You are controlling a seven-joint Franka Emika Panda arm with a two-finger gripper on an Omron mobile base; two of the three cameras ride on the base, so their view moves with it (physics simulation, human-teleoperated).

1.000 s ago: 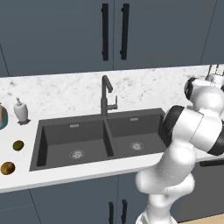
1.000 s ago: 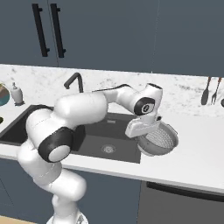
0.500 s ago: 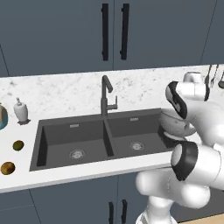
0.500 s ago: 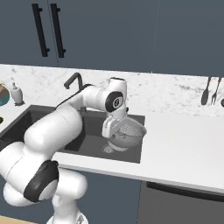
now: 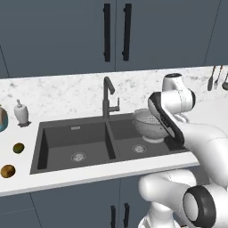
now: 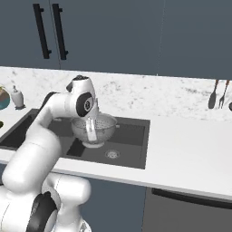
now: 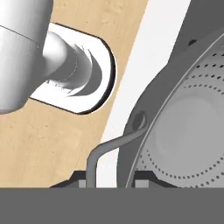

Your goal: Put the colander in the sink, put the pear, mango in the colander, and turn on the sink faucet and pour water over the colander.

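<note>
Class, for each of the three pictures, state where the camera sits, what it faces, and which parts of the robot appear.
Left base view: behind-left, facing the sink; arm at lower right.
Right base view: behind-right, facing the colander over the sink's right basin; arm at lower left.
Hand view: on the hand, along the pincer gripping the colander's wire handle.
Both base views share sink and colander.

Colander [image 6: 105, 128]: silvery-grey metal, satin, pierced all over with fine holes; thin bent-wire handle [image 7: 109, 148]. Sink [image 5: 84, 141]: dark grey, matt, with bright metal drains [image 5: 78, 156]. Sink faucet [image 5: 107, 98]: dark grey metal, dull sheen. Counter [image 6: 190, 154]: white speckled stone, smooth. Cabinet doors [image 5: 62, 35]: flat slate-blue, matt; black handles [image 5: 107, 32].
</note>
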